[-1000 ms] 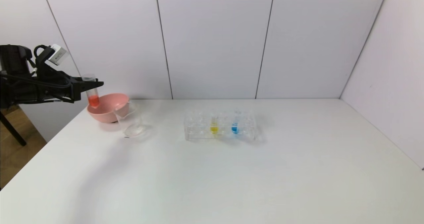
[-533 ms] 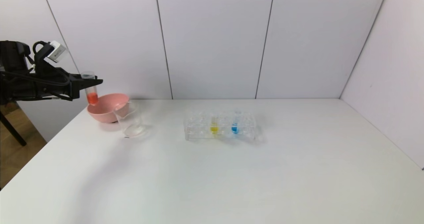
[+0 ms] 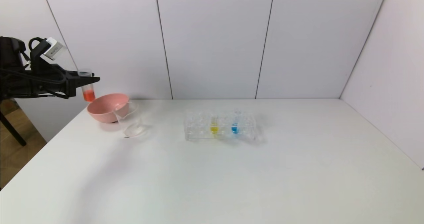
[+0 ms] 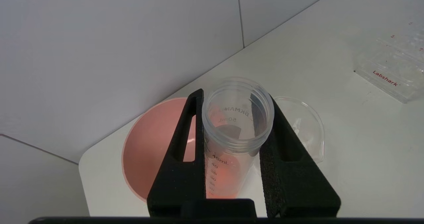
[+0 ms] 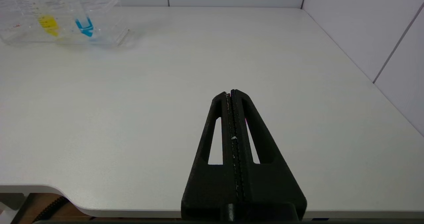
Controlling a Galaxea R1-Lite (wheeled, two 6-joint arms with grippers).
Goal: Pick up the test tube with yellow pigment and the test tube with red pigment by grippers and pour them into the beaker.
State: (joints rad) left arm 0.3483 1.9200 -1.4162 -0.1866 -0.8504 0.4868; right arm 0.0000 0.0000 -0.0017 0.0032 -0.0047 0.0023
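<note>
Red tube aloft, clamped upright in left gripper (image 4: 232,131) left of pink bowl (image 3: 102,110) — off target.

Test tube with red pigment (image 3: 86,86) held short of beaker (image 3: 131,123); tipped here, would spill beside bowl. Yellow-pigment tube (image 3: 214,124) waiting in "Labshark" rack (image 4: 394,75). Right gripper (image 5: 233,95) idle, pressed shut, empty. Readable on tube: "50mL".

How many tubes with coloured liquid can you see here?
3. The red tube is held upright in the left gripper, to the left of the pink bowl. The yellow tube and blue tube stand in the clear rack.
</note>
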